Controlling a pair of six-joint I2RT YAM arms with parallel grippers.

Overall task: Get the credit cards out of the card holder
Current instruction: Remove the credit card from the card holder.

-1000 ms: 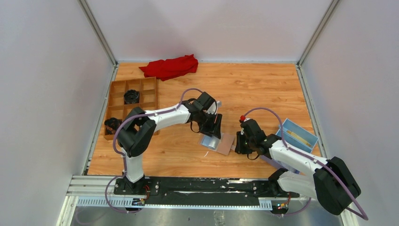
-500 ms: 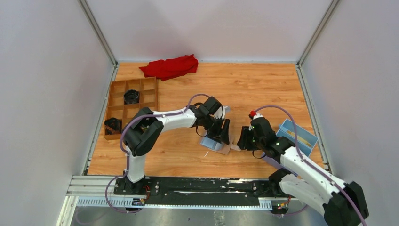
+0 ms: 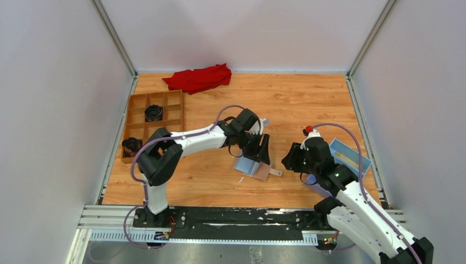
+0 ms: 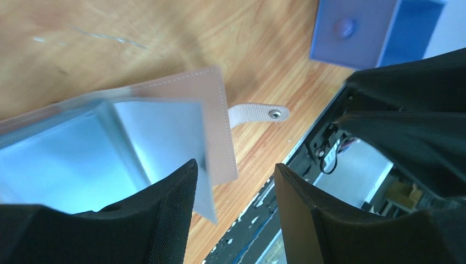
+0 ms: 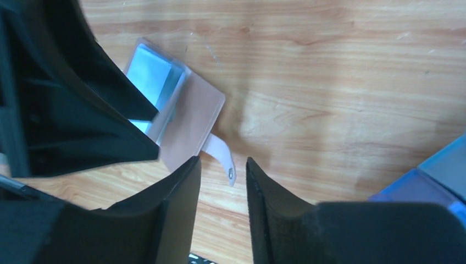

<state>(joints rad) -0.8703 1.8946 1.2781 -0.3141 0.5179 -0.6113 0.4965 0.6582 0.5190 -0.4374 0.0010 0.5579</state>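
The right gripper has backed off: a second ago it was at the holder's edge, now it sits clear to the right, fingers parted a little with nothing between them. The left gripper has slid further over the holder. Its fingers are apart, wood shows through the gap, and one tip overlaps the two pale grey-blue inner leaves; touching or not, can't tell.

There's one tan-pink folding card holder, lying open on the wooden table, its single snap strap pointing at the right gripper. The left arm stretches right with its wrist tipped down; the right arm is folded, elbow raised.

Also in view: one light blue open box, one brown compartment tray holding two black objects, and one red cloth.
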